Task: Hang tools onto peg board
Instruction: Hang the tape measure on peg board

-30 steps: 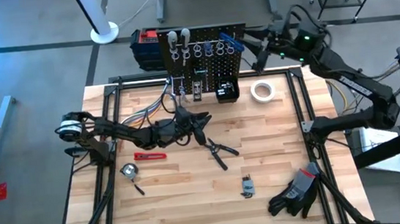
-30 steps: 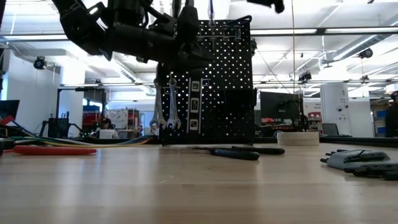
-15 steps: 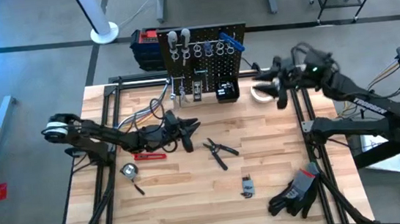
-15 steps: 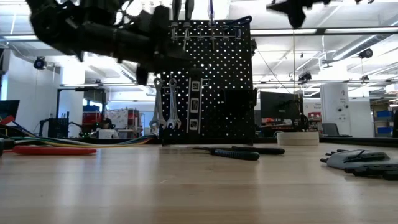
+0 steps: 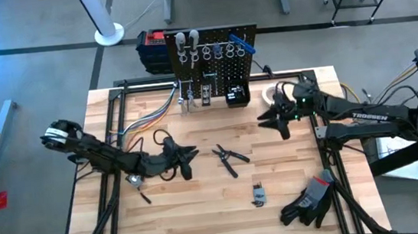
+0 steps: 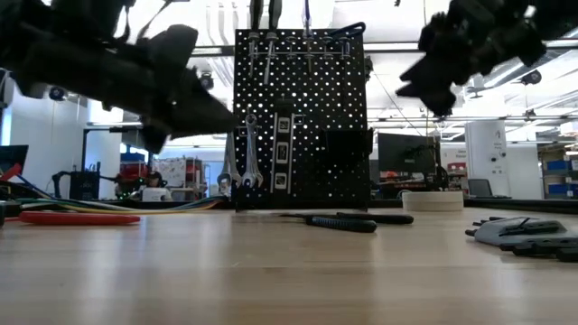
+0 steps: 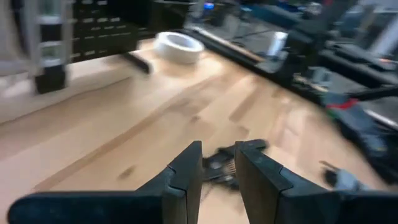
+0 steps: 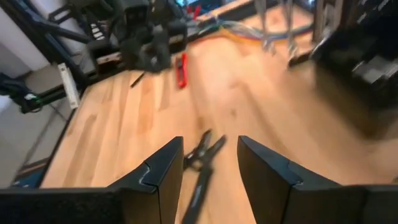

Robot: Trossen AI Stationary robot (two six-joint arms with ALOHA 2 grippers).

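Observation:
The black peg board (image 5: 214, 55) stands upright at the table's far edge, with tools on its top hooks and two silver wrenches (image 6: 239, 153) hanging lower. Black pliers (image 5: 228, 159) lie flat on the table's middle; they also show in the right wrist view (image 8: 202, 155). A red-handled tool (image 6: 77, 218) lies at the left, mostly under my left arm in the high view. My left gripper (image 5: 186, 159) hangs above the table left of the pliers, narrowly open and empty (image 7: 217, 152). My right gripper (image 5: 278, 118) hangs right of the pliers, open and empty (image 8: 210, 149).
A white tape roll (image 5: 272, 95) lies near the board's right end. Black gloves (image 5: 309, 199) lie at the near right corner. A small tool (image 5: 259, 194) lies near the front. A round grey object (image 5: 134, 178) lies at the left. A red-and-black box (image 5: 152, 45) stands behind the board.
My left gripper has drawn back from in front of the peg board toward the table's near left. My right gripper has swung from the board's top right end toward the near edge and down, over the table right of the pliers. No tool has moved.

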